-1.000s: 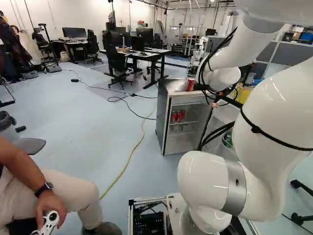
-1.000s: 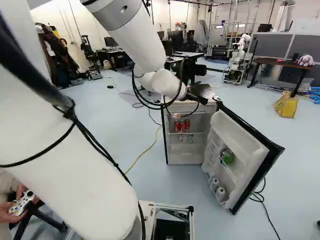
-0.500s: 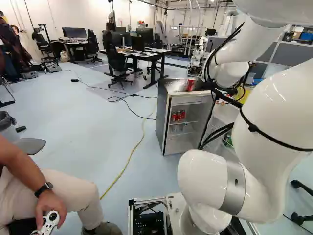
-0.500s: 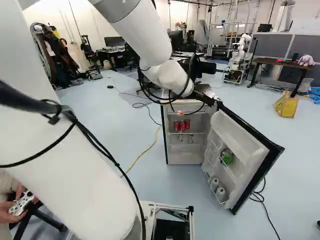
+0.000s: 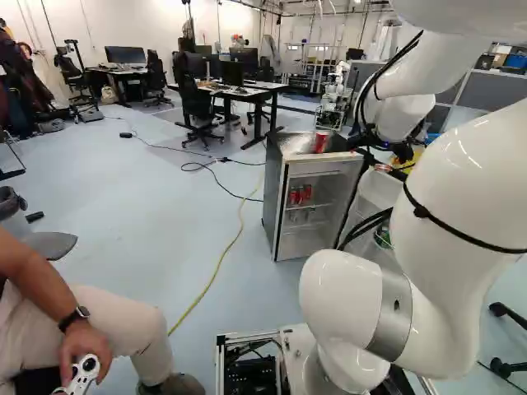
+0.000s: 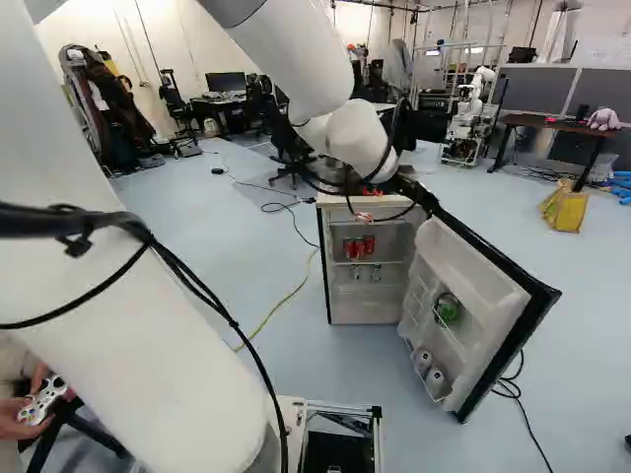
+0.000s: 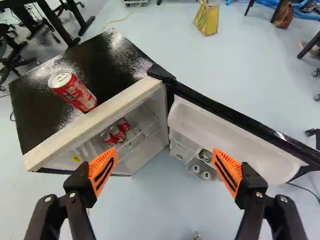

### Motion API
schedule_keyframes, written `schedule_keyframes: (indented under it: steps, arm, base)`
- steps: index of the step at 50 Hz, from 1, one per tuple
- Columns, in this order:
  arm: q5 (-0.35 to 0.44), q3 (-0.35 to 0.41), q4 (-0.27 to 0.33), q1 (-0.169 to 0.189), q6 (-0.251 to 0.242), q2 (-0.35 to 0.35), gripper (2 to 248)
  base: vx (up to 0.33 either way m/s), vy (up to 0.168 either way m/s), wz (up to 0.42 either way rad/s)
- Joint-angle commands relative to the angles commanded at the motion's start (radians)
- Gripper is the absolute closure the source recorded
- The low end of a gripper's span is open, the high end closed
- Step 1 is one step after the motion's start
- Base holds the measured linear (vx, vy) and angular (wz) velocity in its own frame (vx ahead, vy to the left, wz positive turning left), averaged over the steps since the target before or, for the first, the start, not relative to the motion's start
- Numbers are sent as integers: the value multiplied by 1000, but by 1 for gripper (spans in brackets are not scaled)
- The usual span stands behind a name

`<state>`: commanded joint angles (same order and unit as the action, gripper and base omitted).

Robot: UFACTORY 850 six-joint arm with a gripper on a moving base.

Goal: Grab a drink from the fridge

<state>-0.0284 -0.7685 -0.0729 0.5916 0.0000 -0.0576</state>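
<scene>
Access open, jaws spread.
Left base view: red cans (image 5: 300, 195) stand inside the fridge (image 5: 275, 197). Right base view: door (image 6: 471, 271) swung wide, apparently for reach. Wrist view: gripper (image 7: 165, 151) empty, spread presumably to admit one.

Top can (image 7: 75, 92): hidden from you in R base view, behind arm (image 6: 330, 59).
Shelf cans (image 7: 119, 132): overlap in wrist view, you can't confirm qty.
Lower-shelf containers (image 6: 365, 274): too small for you to ID.
Green item (image 6: 447, 309): part hidden by door rack, type unclear.
Fridge door (image 7: 235, 135): far end cut off, wrist view.
</scene>
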Motion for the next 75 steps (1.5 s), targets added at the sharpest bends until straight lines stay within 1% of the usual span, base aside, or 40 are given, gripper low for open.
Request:
schedule_keyframes:
  steps: [20,54,63,75]
  arm:
    - [-115,-61,0,56,0,14,3]
    - [-303,-175,0,148,0,122,3]
    - [-330,-209,0,172,0,153,3]
    - [-334,-252,0,201,0,193,3]
  base:
    - [0,0,0]
    - [0,0,0]
    - [0,0,0]
    - [0,0,0]
